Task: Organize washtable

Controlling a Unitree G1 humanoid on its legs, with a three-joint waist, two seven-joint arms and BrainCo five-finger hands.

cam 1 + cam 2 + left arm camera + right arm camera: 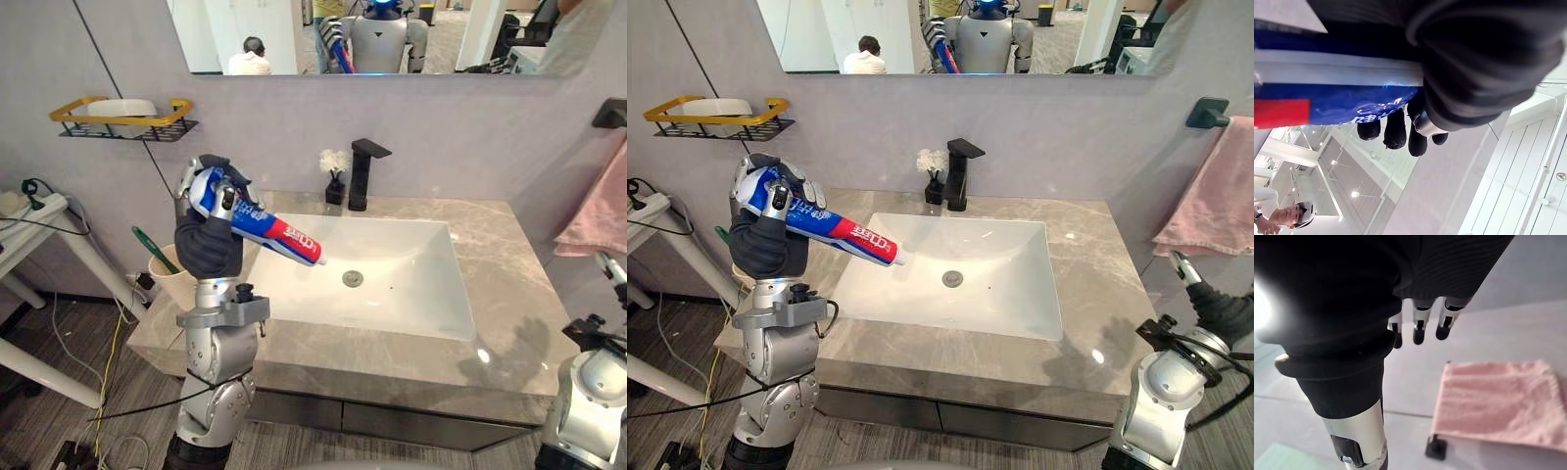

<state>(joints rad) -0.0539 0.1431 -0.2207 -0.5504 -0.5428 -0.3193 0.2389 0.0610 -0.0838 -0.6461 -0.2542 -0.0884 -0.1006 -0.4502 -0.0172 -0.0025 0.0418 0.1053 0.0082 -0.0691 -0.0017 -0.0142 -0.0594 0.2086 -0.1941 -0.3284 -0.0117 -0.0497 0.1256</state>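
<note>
My left hand [210, 233] is raised over the left end of the grey washtable [509, 294], fingers curled round a blue, red and white toothpaste tube [280, 233]. The tube slants down to the right, its cap end over the white sink's [446, 328] left rim. In the left wrist view the tube [1327, 105] lies across the palm with dark fingertips [1396, 129] wrapped past it. Just behind this hand stands a beige cup [168, 281] holding a green toothbrush [149, 242]. My right hand [1213, 305] hangs off the counter's right end; its fingers [1418, 328] are straight and hold nothing.
A black faucet [361, 172] and a small dark vase of white flowers [335, 174] stand behind the sink. A yellow-railed wall shelf [122, 116] carries a white dish at the upper left. A pink towel [1213, 196] hangs on the right wall. A mirror [294, 39] is above.
</note>
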